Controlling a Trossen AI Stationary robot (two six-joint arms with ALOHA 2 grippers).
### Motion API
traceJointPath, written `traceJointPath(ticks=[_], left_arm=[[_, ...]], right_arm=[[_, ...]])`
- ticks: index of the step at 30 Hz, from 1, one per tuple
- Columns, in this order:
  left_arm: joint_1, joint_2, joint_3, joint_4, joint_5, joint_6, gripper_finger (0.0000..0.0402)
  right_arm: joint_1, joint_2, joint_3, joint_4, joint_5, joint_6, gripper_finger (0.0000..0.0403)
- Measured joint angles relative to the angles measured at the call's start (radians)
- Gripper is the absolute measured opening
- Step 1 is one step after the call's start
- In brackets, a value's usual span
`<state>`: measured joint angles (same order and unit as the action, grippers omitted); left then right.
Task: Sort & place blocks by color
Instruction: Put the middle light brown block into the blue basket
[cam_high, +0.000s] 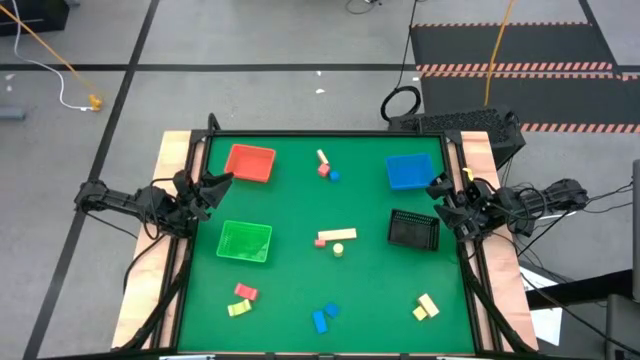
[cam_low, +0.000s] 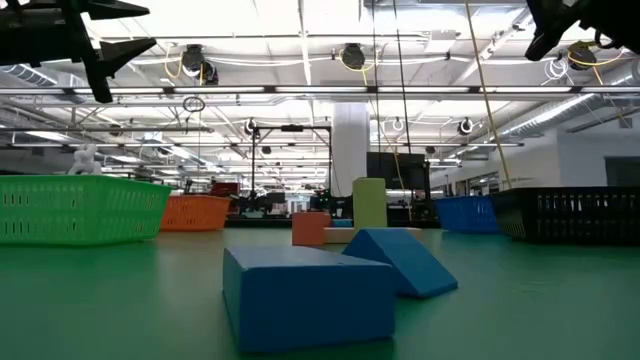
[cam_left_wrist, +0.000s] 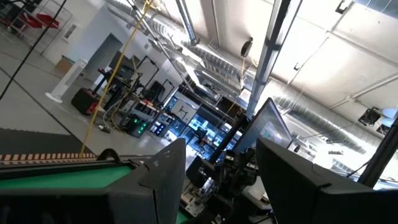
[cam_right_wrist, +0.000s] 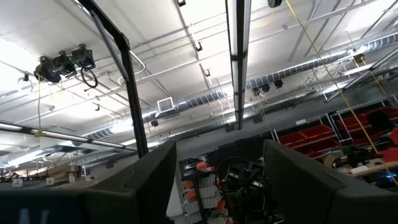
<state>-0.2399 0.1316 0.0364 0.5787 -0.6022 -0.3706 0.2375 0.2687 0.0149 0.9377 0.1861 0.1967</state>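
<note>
Small wooden blocks lie scattered on the green table: a tan bar, a pink piece and a blue round bit (cam_high: 326, 166) at the far middle; a tan bar, a pink piece and a yellow round bit (cam_high: 337, 239) at the centre; pink and yellow blocks (cam_high: 241, 299) near left; two blue blocks (cam_high: 324, 317) (cam_low: 310, 290) at the near middle; yellow blocks (cam_high: 426, 306) near right. My left gripper (cam_high: 222, 184) is open at the left edge, raised above the table. My right gripper (cam_high: 436, 187) is open at the right edge, also raised. Both are empty.
A red tray (cam_high: 250, 163) stands far left, a green tray (cam_high: 245, 242) left of centre, a blue tray (cam_high: 408, 171) far right, and a black mesh basket (cam_high: 414, 230) right of centre. The table has a raised dark rim.
</note>
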Motion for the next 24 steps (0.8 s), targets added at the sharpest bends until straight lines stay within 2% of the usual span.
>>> traceJointPath(ticks=[7, 13, 15, 19, 22, 24], left_arm=[[0.000, 0.000, 0.000, 0.000, 0.000, 0.000, 0.0195], [0.000, 0.000, 0.000, 0.000, 0.000, 0.000, 0.0195], [0.000, 0.000, 0.000, 0.000, 0.000, 0.000, 0.0195], [0.000, 0.000, 0.000, 0.000, 0.000, 0.000, 0.0195], [0.000, 0.000, 0.000, 0.000, 0.000, 0.000, 0.0195], [0.000, 0.000, 0.000, 0.000, 0.000, 0.000, 0.0195]], right_arm=[[0.000, 0.000, 0.000, 0.013, -0.004, 0.093, 0.0235], [0.000, 0.000, 0.000, 0.013, 0.012, 0.082, 0.0235], [0.000, 0.005, 0.000, 0.013, 0.084, 0.023, 0.0235], [0.000, 0.045, 0.015, -0.002, 0.302, -0.091, 0.0235], [0.000, 0.100, 0.050, -0.057, 0.367, -0.121, 0.0235], [0.000, 0.150, 0.102, -0.096, 0.369, -0.125, 0.0235]])
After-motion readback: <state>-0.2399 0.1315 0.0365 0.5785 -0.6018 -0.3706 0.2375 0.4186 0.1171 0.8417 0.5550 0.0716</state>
